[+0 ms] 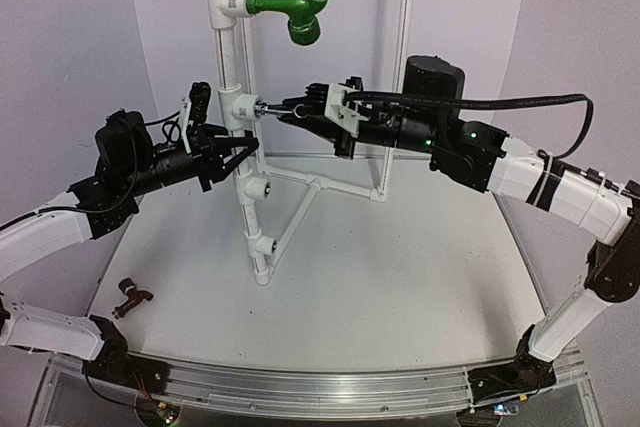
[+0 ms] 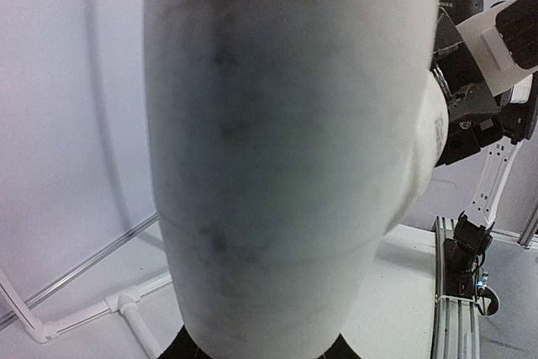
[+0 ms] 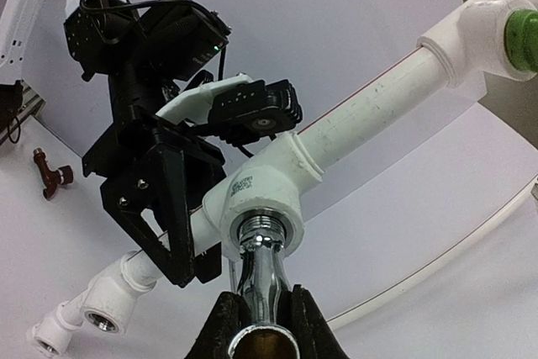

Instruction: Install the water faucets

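The shiny chrome faucet is held level in my right gripper, which is shut on its body. In the right wrist view its threaded end sits in the mouth of a white tee fitting on the upright pipe. My left gripper is shut on the white upright pipe just below that tee. The pipe fills the left wrist view, with black fingertips on either side. The dark reddish-brown faucet lies on the table at the near left, also seen in the right wrist view.
A green faucet sticks out of the top tee. Lower tees with open mouths sit on the same pipe. White pipe legs brace the stand on the table. A metal rail runs along the near edge.
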`<state>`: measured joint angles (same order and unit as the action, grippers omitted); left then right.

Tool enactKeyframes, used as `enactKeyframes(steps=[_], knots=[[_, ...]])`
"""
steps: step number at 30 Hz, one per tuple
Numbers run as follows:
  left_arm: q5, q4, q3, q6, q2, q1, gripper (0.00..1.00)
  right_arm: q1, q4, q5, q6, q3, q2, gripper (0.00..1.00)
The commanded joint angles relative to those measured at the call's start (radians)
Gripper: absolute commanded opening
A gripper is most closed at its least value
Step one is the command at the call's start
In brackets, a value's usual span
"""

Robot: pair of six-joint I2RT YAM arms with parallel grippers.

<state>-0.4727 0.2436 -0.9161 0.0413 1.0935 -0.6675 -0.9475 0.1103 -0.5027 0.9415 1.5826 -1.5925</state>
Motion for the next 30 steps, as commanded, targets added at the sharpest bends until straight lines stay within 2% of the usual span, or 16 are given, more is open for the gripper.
enactKeyframes(steps=[1,12,30], knots=[[-0.053,-0.166,-0.004,0.123,0.054,-0.013,0.0,-0.03,0.061,0.043,-0.235,0.03,-0.02,0.0],[-0.059,-0.171,-0.014,0.112,0.075,-0.014,0.0,-0.037,0.017,0.08,-0.915,0.085,-0.028,0.0],[-0.052,-0.193,-0.036,0.079,0.108,-0.015,0.0,-0.023,-0.027,-0.029,-2.125,0.152,-0.105,0.0]])
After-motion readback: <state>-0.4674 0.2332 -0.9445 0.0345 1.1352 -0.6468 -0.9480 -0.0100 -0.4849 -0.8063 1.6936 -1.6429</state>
